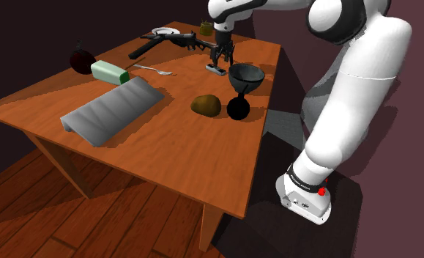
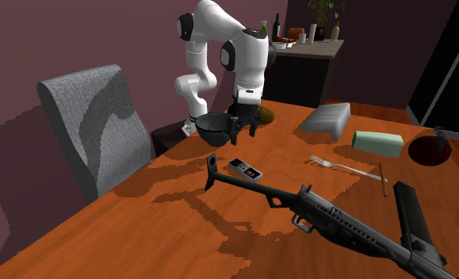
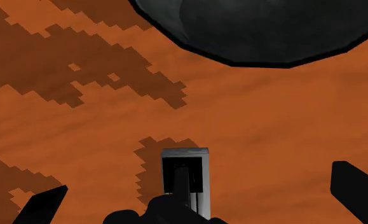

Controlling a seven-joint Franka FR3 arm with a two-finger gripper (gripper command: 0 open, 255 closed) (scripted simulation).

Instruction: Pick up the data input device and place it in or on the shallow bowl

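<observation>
The data input device is a small grey game controller [image 1: 216,69] lying flat on the wooden table [image 1: 166,146], also visible as the controller [image 2: 244,168] and the controller [image 3: 185,175]. My black gripper [image 1: 221,57] hangs open just above it, with the fingers apart on either side and not touching it; the same gripper [image 2: 244,131] and gripper [image 3: 201,194] appear in the other views. The dark shallow bowl [image 1: 246,75] stands right beside the controller, seen too as the bowl [image 2: 215,127] and the bowl [image 3: 271,32].
A long black gun [image 2: 323,214] lies just past the controller. A brown lump [image 1: 206,105], a grey wedge [image 1: 111,108], a green block [image 1: 110,72], a fork [image 1: 155,70] and a dark round object [image 1: 82,60] share the table. A grey chair [image 2: 93,127] stands at its side.
</observation>
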